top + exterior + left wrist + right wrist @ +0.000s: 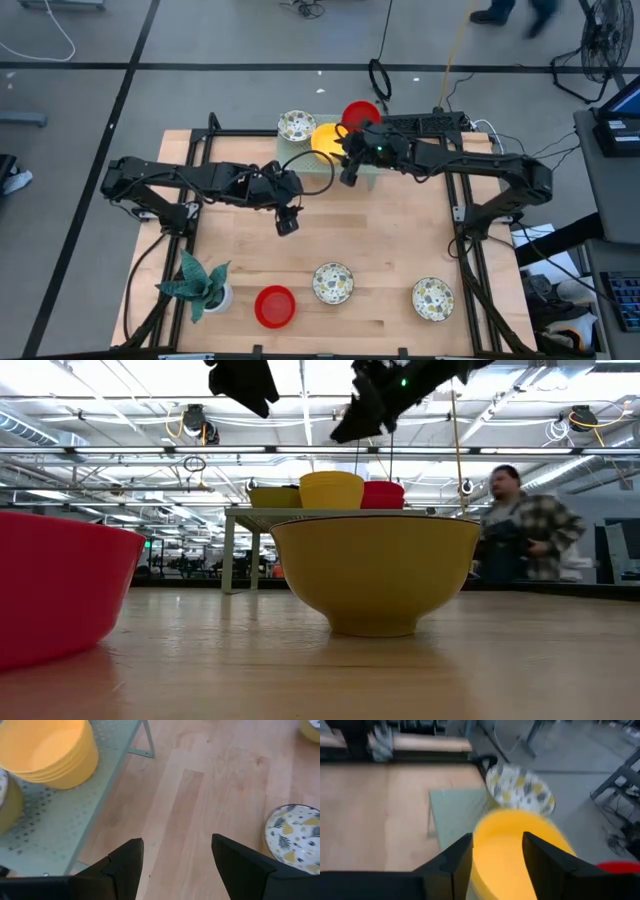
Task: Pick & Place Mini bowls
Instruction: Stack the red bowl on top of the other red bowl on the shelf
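My right pincer (492,855) hung spread over the yellow bowl stack (517,847) on the rack (455,815), still opening; my left pincer (175,865) waited spread beside the rack, empty

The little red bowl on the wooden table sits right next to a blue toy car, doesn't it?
Not a toy car. In the high view, the small round red bowl on the wooden table sits next to a green leafy plant in a white pot.

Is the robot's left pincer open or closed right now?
Open. In the left wrist view the left pincer's two dark fingers stand apart, with bare wooden table showing between them and nothing held.
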